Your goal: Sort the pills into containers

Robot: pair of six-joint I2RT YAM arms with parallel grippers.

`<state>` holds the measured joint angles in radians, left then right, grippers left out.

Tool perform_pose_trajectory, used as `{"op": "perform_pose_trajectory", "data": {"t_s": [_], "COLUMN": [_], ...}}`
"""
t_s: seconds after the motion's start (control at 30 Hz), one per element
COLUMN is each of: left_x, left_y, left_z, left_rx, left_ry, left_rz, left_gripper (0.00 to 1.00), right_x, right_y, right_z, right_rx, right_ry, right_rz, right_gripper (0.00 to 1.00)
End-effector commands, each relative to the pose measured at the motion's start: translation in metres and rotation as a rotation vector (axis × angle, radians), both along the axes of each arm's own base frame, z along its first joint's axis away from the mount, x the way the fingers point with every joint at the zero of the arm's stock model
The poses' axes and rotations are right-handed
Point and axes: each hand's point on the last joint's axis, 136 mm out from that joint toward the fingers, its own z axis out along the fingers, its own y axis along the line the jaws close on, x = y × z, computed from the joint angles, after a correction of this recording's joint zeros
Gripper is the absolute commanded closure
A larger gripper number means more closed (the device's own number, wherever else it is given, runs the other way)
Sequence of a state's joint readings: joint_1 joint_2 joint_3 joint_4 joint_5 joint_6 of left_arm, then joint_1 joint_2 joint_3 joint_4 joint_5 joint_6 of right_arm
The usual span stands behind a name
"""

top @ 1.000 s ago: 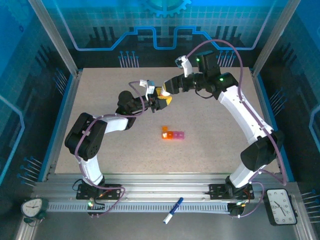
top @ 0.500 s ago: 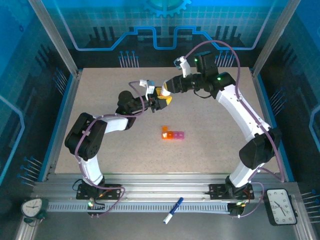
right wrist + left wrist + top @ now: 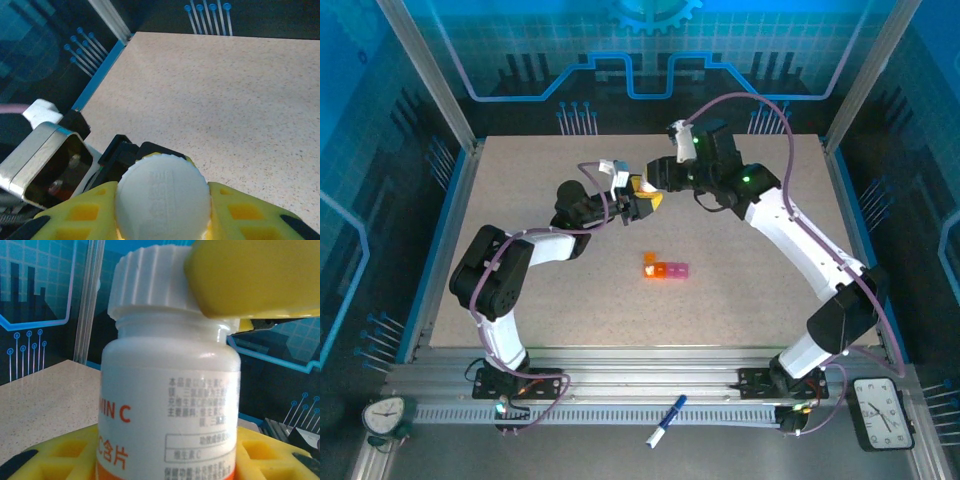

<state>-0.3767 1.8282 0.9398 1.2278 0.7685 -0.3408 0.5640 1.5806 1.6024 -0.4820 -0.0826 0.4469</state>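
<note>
Containers on table, well apart from bottle, left gripper, right gripper

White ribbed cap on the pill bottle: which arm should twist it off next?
Right. The right end effector straddles the white ribbed plastic cap, yellow fingers on both sides, while the left end effector clamps the white plastic bottle by its body, likely steadying it for the twist.

A pale speckled desk stands inside blue translucent walls printed with glowing circuit lines. Aluminium posts hold the corners. By the front rail are two clocks and a pen.
</note>
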Motion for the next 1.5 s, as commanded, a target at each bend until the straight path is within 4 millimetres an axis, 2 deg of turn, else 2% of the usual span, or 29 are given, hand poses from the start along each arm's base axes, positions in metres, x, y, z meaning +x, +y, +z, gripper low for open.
{"op": "perform_pose_trajectory", "data": {"t_s": [0.0,0.17,0.23,0.33,0.4,0.57,0.73,0.87,1.1,1.33,1.47], "left_x": [-0.009,-0.009,-0.008,-0.008,-0.008,-0.009,-0.009,-0.010,-0.010,-0.010,-0.010], "left_y": [-0.003,-0.003,-0.003,-0.003,-0.003,-0.003,-0.002,-0.002,-0.001,-0.001,-0.002], "left_z": [0.024,0.025,0.025,0.024,0.024,0.022,0.021,0.023,0.025,0.025,0.025], "left_rx": [-0.037,-0.038,-0.038,-0.036,-0.036,-0.033,-0.031,-0.032,-0.032,-0.031,-0.030], "left_ry": [-0.111,-0.111,-0.110,-0.109,-0.108,-0.105,-0.107,-0.112,-0.114,-0.114,-0.114], "left_rz": [-0.023,-0.022,-0.019,-0.020,-0.020,-0.020,-0.018,-0.019,-0.020,-0.022,-0.023], "left_gripper": [1.00,1.00,1.00,1.00,1.00,1.00,1.00,1.00,1.00,1.00,1.00], "right_x": [-0.010,-0.008,-0.007,-0.010,-0.013,-0.021,-0.023,-0.017,-0.008,-0.001,-0.001], "right_y": [0.004,0.002,0.000,-0.004,-0.007,-0.013,-0.018,-0.025,-0.017,-0.014,-0.010], "right_z": [-0.032,-0.020,-0.013,0.001,0.011,0.034,0.056,0.062,0.043,0.025,0.018], "right_rx": [-0.043,-0.026,-0.015,0.001,0.008,0.045,0.090,0.103,0.064,0.011,0.006], "right_ry": [0.087,0.075,0.070,0.054,0.034,-0.018,-0.080,-0.089,-0.036,-0.007,0.010], "right_rz": [-0.050,-0.044,-0.040,-0.028,-0.020,0.030,0.088,0.124,0.251,0.261,0.274], "right_gripper": [0.60,0.54,0.45,0.25,0.16,0.05,0.06,0.11,0.17,0.18,0.22]}}
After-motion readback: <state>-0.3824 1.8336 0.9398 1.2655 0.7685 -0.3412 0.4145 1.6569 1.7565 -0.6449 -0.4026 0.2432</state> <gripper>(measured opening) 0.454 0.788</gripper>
